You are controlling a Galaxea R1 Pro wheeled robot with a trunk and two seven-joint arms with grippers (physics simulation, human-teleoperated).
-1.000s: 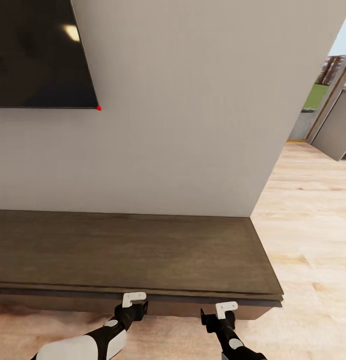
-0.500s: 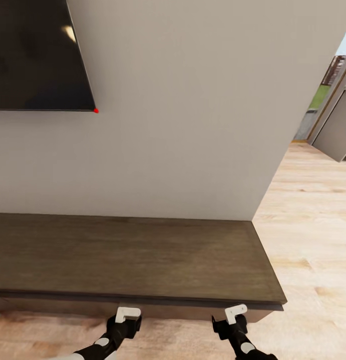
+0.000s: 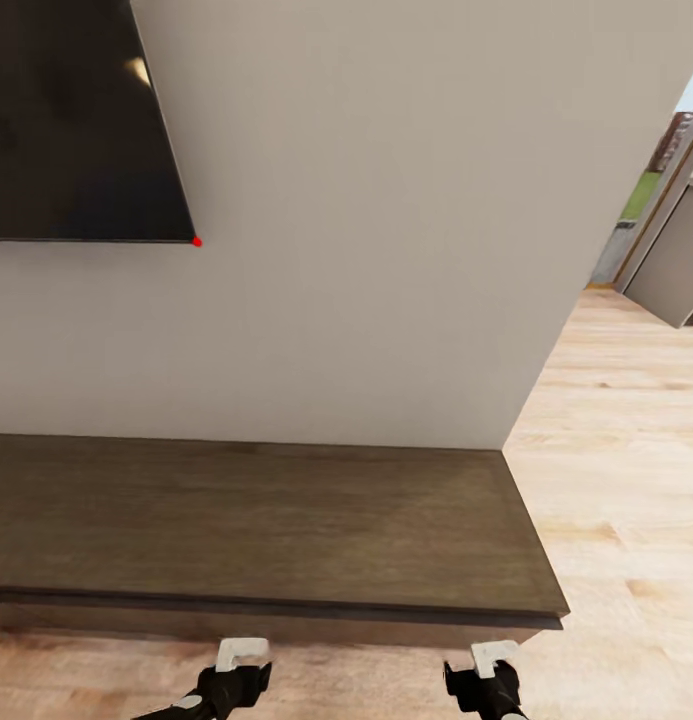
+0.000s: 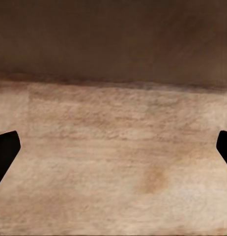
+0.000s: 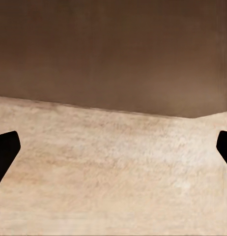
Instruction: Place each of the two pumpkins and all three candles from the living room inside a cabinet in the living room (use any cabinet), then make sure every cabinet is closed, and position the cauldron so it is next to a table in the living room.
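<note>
Here, cabinet: the long, low dark brown wood-grain cabinet (image 3: 266, 520) stands against the wall, its drawer fronts flush with no gap showing.
Cabinet's right end: it stops level with the corner of the plain grey-white wall (image 3: 386, 250); past that the light wood plank floor (image 3: 626, 480) runs open toward a doorway.
Front edge: the top's lip overhangs the front face, with a strip of floor between it and the arms.
Left jaws (image 3: 242, 668): just short of the cabinet front, above the floor; the black fingertips (image 4: 4, 152) stand wide apart, nothing between them.
Right jaws (image 3: 492, 672): near the cabinet's right corner, likewise spread and empty, fingertips (image 5: 5, 155) far apart.
Upper left: the flat black wall-mounted TV (image 3: 76, 120) hangs well above the cabinet top.
</note>
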